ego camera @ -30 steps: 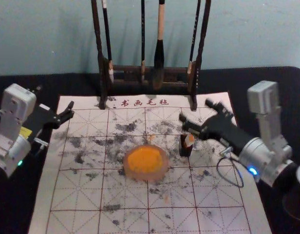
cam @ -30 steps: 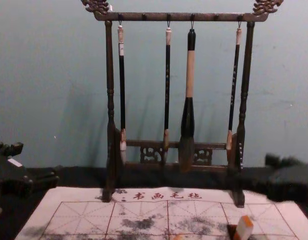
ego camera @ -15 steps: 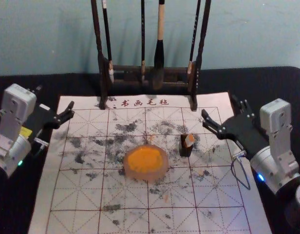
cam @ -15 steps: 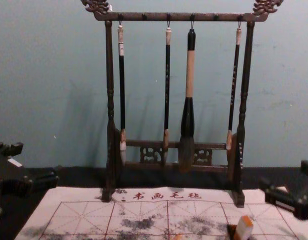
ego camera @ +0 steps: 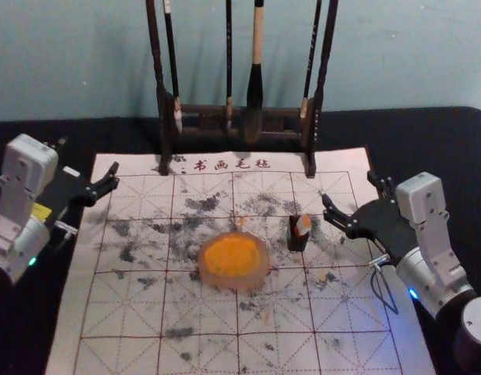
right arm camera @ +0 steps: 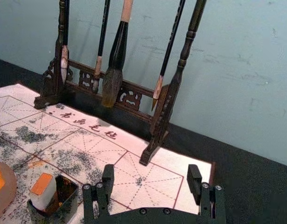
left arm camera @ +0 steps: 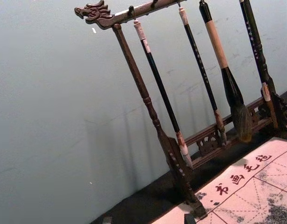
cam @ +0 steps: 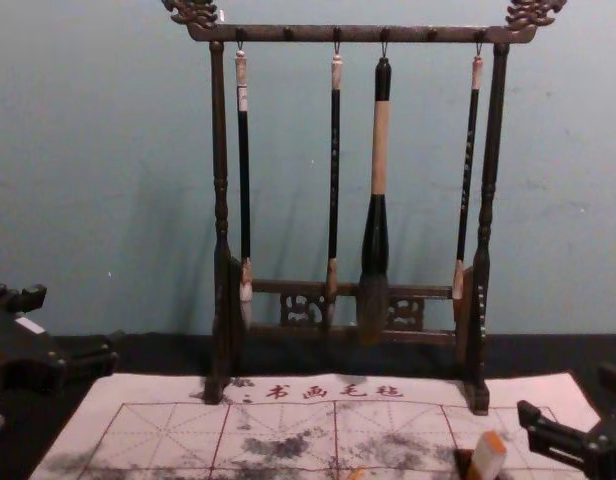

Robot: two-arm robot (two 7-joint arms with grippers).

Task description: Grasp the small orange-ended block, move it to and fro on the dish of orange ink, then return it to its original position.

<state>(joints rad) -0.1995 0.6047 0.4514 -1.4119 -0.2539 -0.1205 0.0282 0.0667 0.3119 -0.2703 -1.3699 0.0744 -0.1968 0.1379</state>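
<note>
Orange is topping the small pale block [ego camera: 304, 224], which is standing at a tilt in a dark, open-topped holder [ego camera: 297, 242] on the paper mat [ego camera: 119, 316]. The block's lower part is sitting down inside the holder, and its orange end is rising above the rim. Just beside them, on the robot's left, the pinkish dish [ego camera: 258, 279] is holding a pool of orange ink [ego camera: 231, 256].

The right gripper [ego camera: 348, 188] is hovering over the mat's far right part, near the holder but apart from it. Its fingers are spreading wide, and in the right wrist view the mat's ruled lines are running through the gap between them, while the block and holder are standing off to one side and a part of the dish is peeking in beyond them. The left gripper [ego camera: 88, 155] is resting idle by the mat's far left corner, its fingers also spreading apart.

Dark smudges are dotting the mat's red grid, and a row of characters [ego camera: 233, 165] is running along its far edge. Behind, a dark wooden rack [ego camera: 164, 125] is standing with its feet on that edge, and four brushes [cam: 380, 150] are hanging from its top bar. A dark counter [ego camera: 436, 144] is carrying it all before a pale blue-green wall [ego camera: 397, 55].
</note>
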